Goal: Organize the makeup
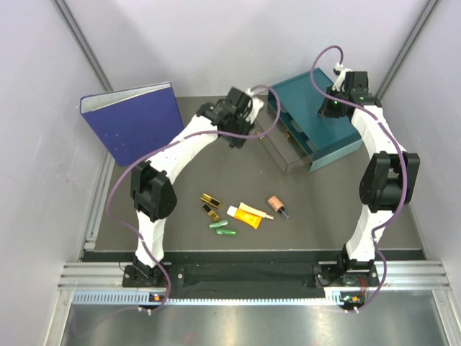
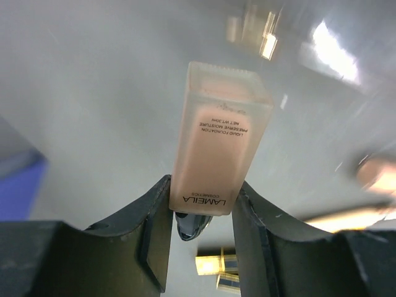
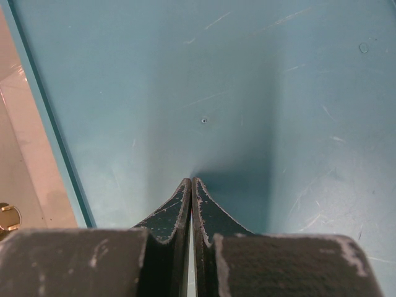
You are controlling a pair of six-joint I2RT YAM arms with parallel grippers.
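Note:
My left gripper (image 2: 201, 207) is shut on a beige bottle (image 2: 219, 145), gripping its lower end next to the dark cap and holding it high above the table. In the top view the left gripper (image 1: 233, 135) hangs just left of the teal drawer box (image 1: 328, 137). On the mat lie two gold-and-black cases (image 1: 210, 205), two green capsules (image 1: 222, 228), a yellow-orange tube (image 1: 249, 215) and a second beige bottle (image 1: 277, 205). My right gripper (image 3: 191, 183) is shut and empty, its tips at the teal box top (image 3: 260, 93).
A large blue binder (image 1: 133, 122) stands at the back left. The teal box has a drawer (image 1: 287, 148) pulled out toward the table's middle. Grey walls close in both sides and the back.

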